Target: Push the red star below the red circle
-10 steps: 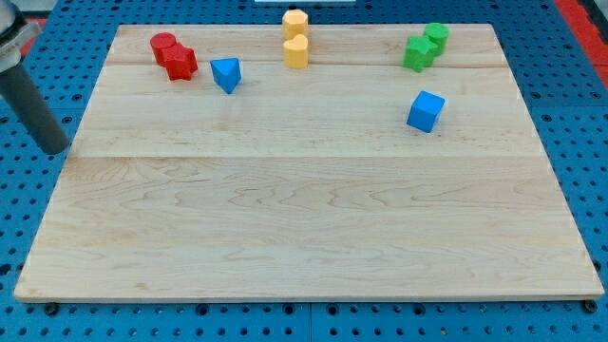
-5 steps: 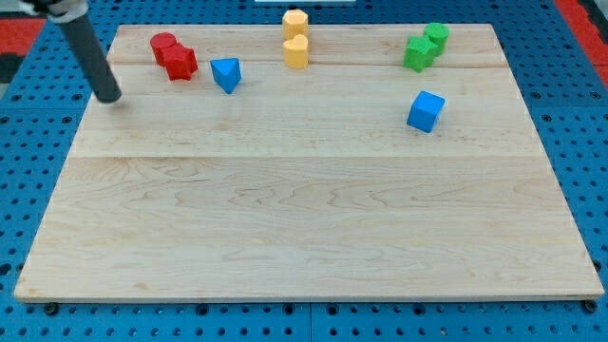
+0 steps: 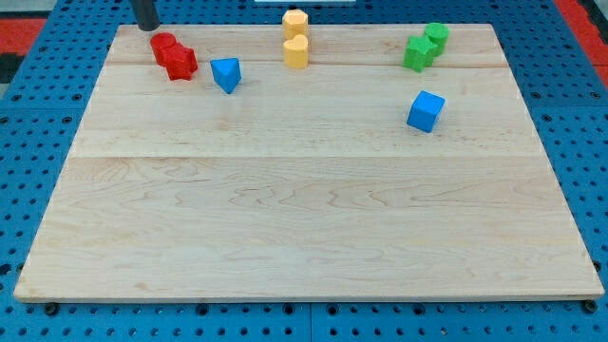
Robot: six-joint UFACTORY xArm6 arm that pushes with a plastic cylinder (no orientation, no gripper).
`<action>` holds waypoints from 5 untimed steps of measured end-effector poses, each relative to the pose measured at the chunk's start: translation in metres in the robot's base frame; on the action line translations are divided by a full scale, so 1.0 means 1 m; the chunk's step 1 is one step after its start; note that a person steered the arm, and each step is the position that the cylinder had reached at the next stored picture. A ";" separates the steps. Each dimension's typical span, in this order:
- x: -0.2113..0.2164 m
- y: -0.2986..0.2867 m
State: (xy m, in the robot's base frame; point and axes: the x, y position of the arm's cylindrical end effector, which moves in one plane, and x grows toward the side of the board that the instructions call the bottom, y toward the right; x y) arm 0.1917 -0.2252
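The red circle (image 3: 163, 44) sits near the board's top left corner. The red star (image 3: 180, 63) touches it, just below and to its right. My tip (image 3: 147, 27) is at the board's top edge, just above and left of the red circle, a small gap apart from it. Only the rod's lower end shows at the view's top.
A blue triangle (image 3: 226, 73) lies right of the red star. Two yellow blocks (image 3: 295, 20) (image 3: 296, 51) stand at top centre. Two green blocks (image 3: 436, 35) (image 3: 417, 52) touch at top right. A blue cube (image 3: 426, 111) lies below them. The wooden board (image 3: 285, 209) rests on a blue pegboard.
My tip has moved from beyond the board's left edge up and to the right, to the top edge above the red circle. No block has moved.
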 end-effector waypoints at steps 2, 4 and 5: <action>0.023 0.073; 0.054 0.073; 0.067 0.076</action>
State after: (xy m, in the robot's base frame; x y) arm 0.2587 -0.1488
